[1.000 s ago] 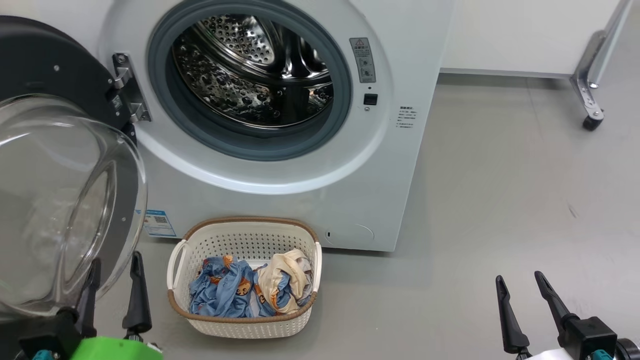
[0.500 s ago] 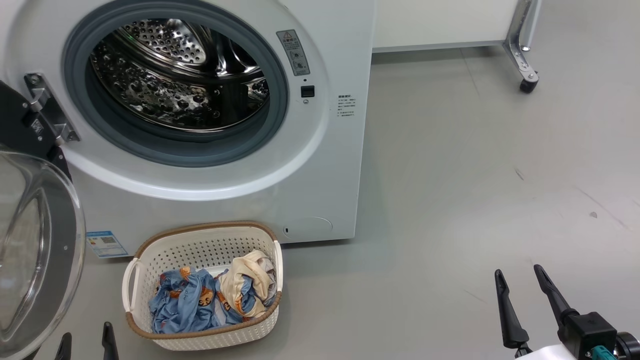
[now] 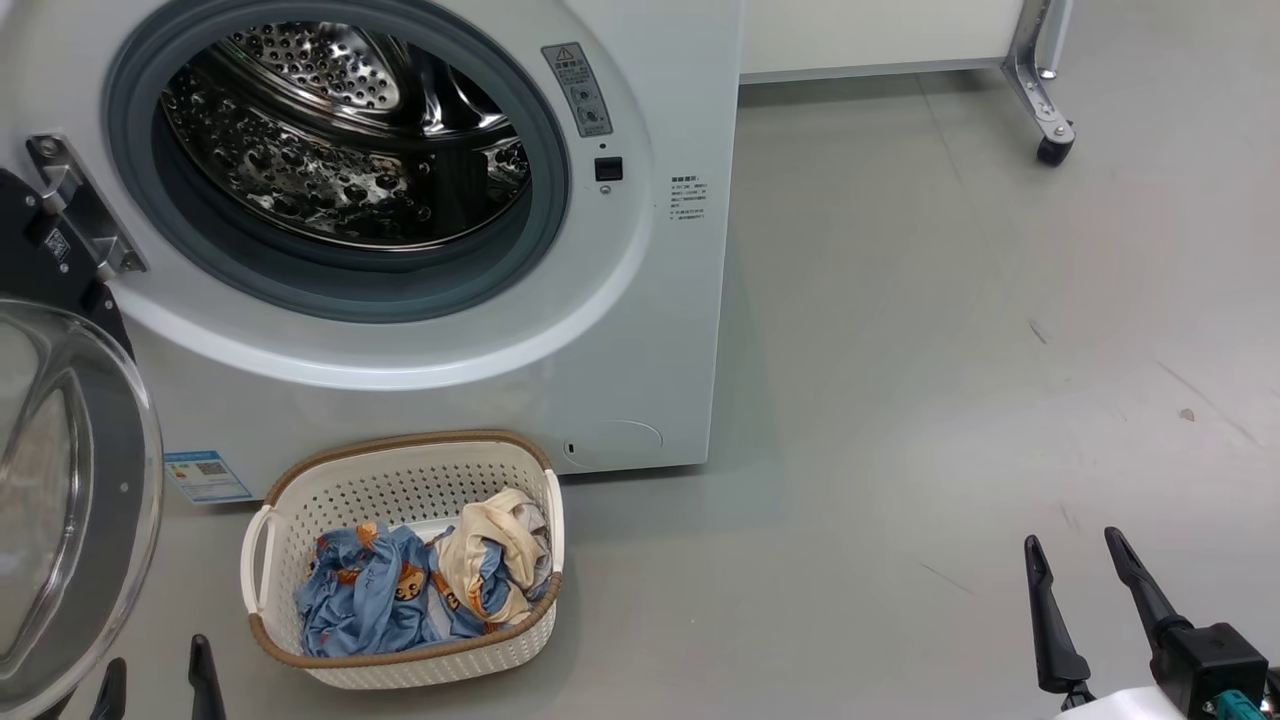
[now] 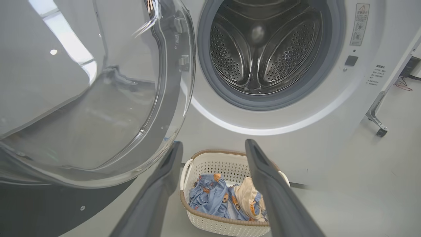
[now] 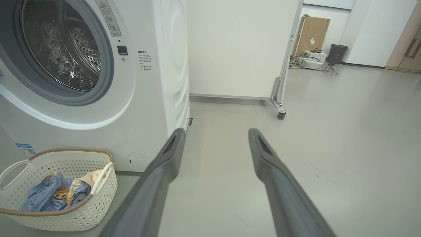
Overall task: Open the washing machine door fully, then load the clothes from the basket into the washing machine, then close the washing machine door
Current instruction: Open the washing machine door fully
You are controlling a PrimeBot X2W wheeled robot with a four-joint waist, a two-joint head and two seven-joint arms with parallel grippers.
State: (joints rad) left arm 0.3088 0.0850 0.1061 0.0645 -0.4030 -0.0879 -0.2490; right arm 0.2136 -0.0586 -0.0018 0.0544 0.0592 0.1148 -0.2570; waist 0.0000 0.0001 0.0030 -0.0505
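The door is hanging wide open at the far left, and the left gripper is waiting low beside it, fingers spread wide and holding nothing. The washer is standing open, and the basket is sitting on the floor just in front of it with the clothes lying inside. At the far right the right gripper is hovering over the floor, fingers wide, holding nothing.

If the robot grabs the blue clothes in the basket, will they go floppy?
Probably floppy: the clothes lie crumpled in soft folds. Likely light, since the heap is small. One piece may drag another, as they overlap.
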